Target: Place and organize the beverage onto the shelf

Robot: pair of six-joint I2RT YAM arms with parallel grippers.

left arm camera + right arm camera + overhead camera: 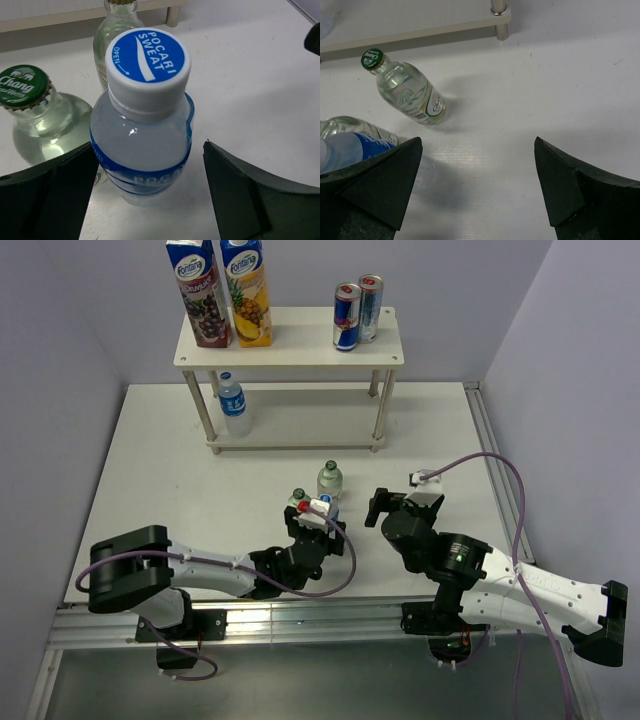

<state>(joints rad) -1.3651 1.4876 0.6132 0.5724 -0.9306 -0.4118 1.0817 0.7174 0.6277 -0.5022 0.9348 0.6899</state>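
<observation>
While left fingers (250, 200) stand apart, flanking the Pocari Sweat bottle (145, 125) toward the bench (150, 490) front edge, right fingers (580, 190) gape, holding nothing.

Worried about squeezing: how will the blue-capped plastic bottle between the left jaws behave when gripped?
The blue-capped bottle looks like thin plastic, so a hard squeeze would probably dent it. It seems full, so likely heavy for its size. A glass bottle stands close; a sideways nudge might knock them together.
</observation>
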